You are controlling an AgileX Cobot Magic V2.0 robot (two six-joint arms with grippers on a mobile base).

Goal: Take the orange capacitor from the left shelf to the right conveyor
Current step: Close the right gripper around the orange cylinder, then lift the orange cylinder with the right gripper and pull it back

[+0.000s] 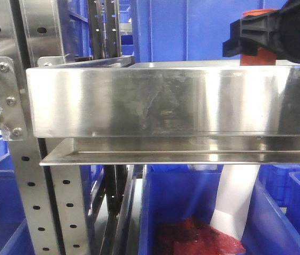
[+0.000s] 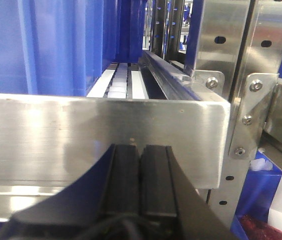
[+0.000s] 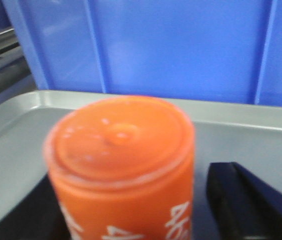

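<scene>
The orange capacitor stands upright on the left shelf's grey floor, white "4680" print on its side. In the front view it shows just above the shelf's tall shiny front lip, at the far right. My right gripper is open and straddles the capacitor; a narrow gap shows between it and the right finger. The same gripper shows black in the front view. My left gripper is shut and empty, close in front of a steel lip. The right conveyor is out of view.
Blue plastic bins stand behind the shelf and below it, one holding red material and a white sheet. Perforated grey uprights with bolted brackets flank the shelf. A blue bin wall rises right behind the capacitor.
</scene>
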